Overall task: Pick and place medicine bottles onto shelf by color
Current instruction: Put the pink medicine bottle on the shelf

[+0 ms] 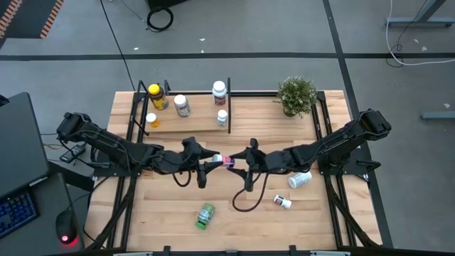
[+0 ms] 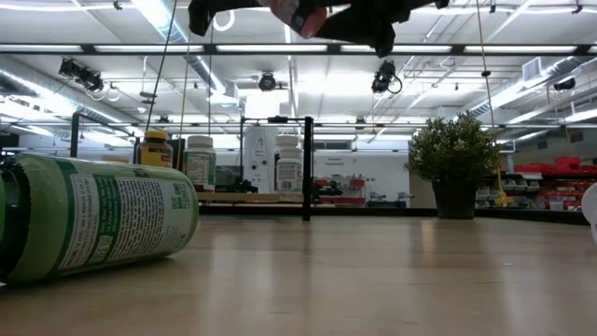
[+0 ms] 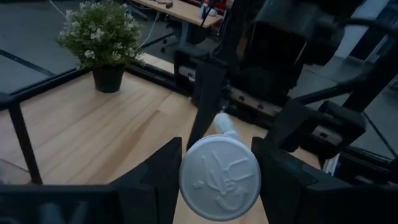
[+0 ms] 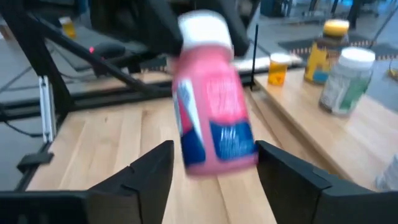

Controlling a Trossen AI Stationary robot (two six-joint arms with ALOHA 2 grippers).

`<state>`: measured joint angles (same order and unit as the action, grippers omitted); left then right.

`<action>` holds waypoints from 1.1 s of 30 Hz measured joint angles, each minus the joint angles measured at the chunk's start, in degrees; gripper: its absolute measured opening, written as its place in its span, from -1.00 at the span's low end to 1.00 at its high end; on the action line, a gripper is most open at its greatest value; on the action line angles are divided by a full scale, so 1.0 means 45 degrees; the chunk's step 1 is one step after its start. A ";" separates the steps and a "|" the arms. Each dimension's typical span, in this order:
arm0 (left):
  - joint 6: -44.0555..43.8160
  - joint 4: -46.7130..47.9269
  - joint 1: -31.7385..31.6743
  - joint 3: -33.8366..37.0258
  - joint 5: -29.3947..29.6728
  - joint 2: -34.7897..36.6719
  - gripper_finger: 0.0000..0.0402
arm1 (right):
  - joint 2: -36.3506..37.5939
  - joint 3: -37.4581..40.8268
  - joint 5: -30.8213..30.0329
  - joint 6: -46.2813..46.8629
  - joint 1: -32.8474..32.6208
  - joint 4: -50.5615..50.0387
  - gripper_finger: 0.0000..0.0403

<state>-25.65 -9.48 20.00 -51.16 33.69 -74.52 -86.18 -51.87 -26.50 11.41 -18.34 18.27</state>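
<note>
A pink-labelled medicine bottle (image 1: 227, 161) with a white cap hangs in the air above the table's middle, between my two grippers. My left gripper (image 1: 217, 158) comes from the left and is shut on the bottle; the cap (image 3: 219, 177) faces its wrist camera. My right gripper (image 1: 240, 162) comes from the right and is open. Its fingers (image 4: 152, 171) stand on either side of the bottle's bottom end (image 4: 221, 146); I cannot see them touching it. The shelf (image 1: 195, 126) at the far left carries several bottles. My left gripper pinches the bottle's white cap by its rim (image 3: 188, 179) between its two fingers (image 3: 163, 171). The fingers come level from the table's left, along the bottle. The bottle lies about level, lifted clear of the table, its bottom end pointing toward my right gripper.
A green bottle (image 1: 205, 215) lies on its side near the front edge and fills the low view's left (image 2: 93, 224). Two white bottles (image 1: 299, 179) (image 1: 283, 202) lie at the right. A potted plant (image 1: 297, 96) stands at the far right.
</note>
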 joint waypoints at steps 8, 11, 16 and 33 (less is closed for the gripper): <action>-0.0151 0.2799 -0.0306 -0.0005 0.0193 0.0800 -0.12 | 0.0002 -0.0006 0.0127 0.1100 0.0003 -0.1158 0.21; -0.0157 0.4737 -0.0794 -0.0024 0.0280 0.1257 -0.12 | 0.0002 -0.0006 0.0364 0.1385 -0.0002 -0.1225 0.21; -0.0052 0.8790 -0.2363 -0.0484 -0.0794 0.1334 -0.12 | 0.0002 -0.0007 0.0998 0.1869 -0.0007 -0.1222 0.20; 0.1514 1.5994 -0.8529 -0.2901 -0.2965 0.0300 -0.07 | -0.0012 -0.0007 0.1481 0.2239 -0.0002 -0.1453 0.20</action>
<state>-18.84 62.49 -18.38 -64.21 20.35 -73.17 -86.24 -51.90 -19.84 21.49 -18.35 11.73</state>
